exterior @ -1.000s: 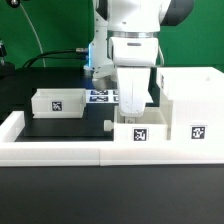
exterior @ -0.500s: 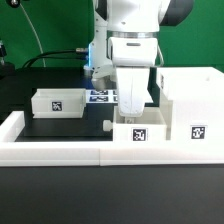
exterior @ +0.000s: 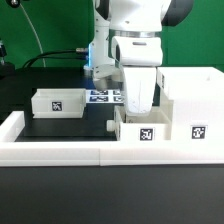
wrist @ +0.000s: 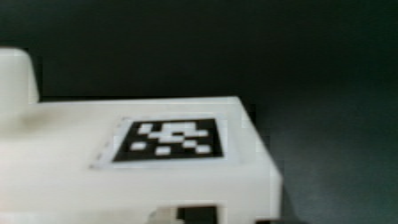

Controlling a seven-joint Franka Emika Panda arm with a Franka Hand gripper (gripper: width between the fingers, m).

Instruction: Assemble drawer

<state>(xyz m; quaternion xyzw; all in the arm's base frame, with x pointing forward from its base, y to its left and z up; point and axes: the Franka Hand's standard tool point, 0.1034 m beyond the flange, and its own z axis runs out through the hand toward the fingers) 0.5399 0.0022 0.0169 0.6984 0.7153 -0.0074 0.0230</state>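
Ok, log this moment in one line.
jaws: at near tray, grip unclear | other tray: apart, exterior view's left | casing: exterior view's right

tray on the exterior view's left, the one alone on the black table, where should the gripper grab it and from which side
Probably from straight above, pinching one long wall near its middle. The tray sits upright on the black table, apart from the other parts, so nothing blocks the way down. Its top looks open, though that is hard to confirm here.
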